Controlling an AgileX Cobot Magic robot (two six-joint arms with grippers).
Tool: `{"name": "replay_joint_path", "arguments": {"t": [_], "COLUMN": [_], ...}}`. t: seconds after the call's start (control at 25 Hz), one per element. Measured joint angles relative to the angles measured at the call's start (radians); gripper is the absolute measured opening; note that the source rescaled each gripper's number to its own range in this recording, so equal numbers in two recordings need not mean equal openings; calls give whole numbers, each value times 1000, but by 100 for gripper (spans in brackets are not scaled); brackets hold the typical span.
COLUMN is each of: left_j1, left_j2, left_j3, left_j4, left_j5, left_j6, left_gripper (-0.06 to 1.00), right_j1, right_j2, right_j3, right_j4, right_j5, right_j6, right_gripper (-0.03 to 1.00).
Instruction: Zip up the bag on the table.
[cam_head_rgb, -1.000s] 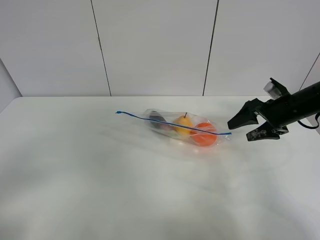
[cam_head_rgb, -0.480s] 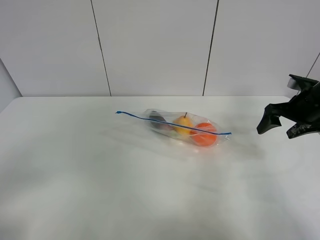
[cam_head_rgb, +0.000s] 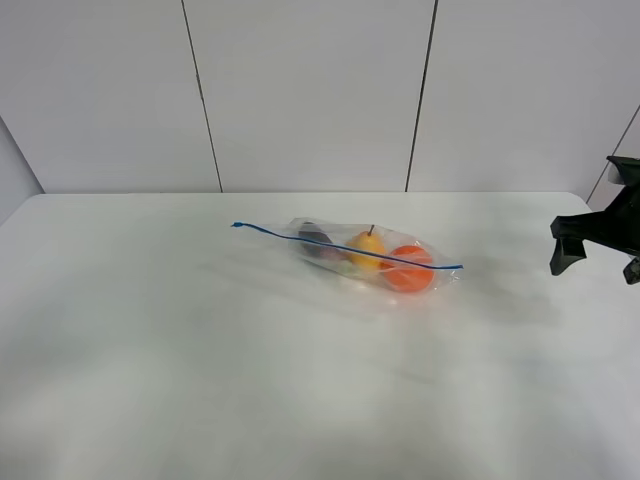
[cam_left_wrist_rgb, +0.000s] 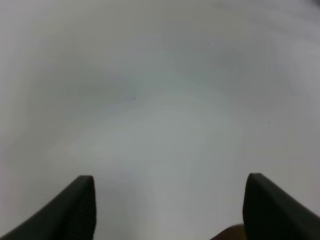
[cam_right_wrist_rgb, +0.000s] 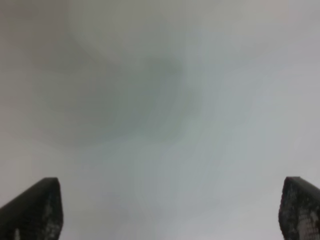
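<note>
The bag (cam_head_rgb: 367, 254) is lying near the middle of the counter (cam_head_rgb: 200, 380), a little toward its far side, in the exterior high view. The right claw (cam_head_rgb: 598, 258) is hanging at the right edge of that view, well apart from the bag, with bare counter lying between them. The bag's nearest end, the one with the orange fruit (cam_head_rgb: 409, 269), is pointing toward that claw. The left claw (cam_left_wrist_rgb: 170, 205) is showing only in its own wrist view, so where it is sitting relative to the bag cannot be told.

The bag is lying flat with its long axis running from the far left down toward the near right. The blue zipper strip (cam_head_rgb: 340, 246) is following that same slant and is reaching out past the bag's contents at the left end. Inside, the purple eggplant (cam_head_rgb: 320, 244) is sitting leftmost, the yellow fruit (cam_head_rgb: 365, 250) in the middle, the orange fruit rightmost.

Both claws are standing spread wide, each looking down on blank counter with nothing between the fingers. The right claw's (cam_right_wrist_rgb: 170, 212) wrist view is blurry.
</note>
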Motion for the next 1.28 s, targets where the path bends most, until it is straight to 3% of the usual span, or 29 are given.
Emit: {"name": "replay_joint_path", "arguments": {"t": [0.12, 0.32, 0.8, 1.28], "left_j1": [0, 0, 0, 0], "left_j2": [0, 0, 0, 0], "left_j3": [0, 0, 0, 0], "left_j4": [0, 0, -1, -1], "left_j5": [0, 0, 0, -1], "left_j6": [0, 0, 0, 0], "left_gripper": [100, 100, 100, 100], "right_j1": [0, 0, 0, 0], "right_j2": [0, 0, -167, -506], "right_j3": [0, 0, 0, 3], "right_j4": [-79, -89, -8, 175], "right_j5": [3, 25, 91, 111], "right_j6": [64, 76, 1, -84], "right_gripper": [100, 100, 100, 100]}}
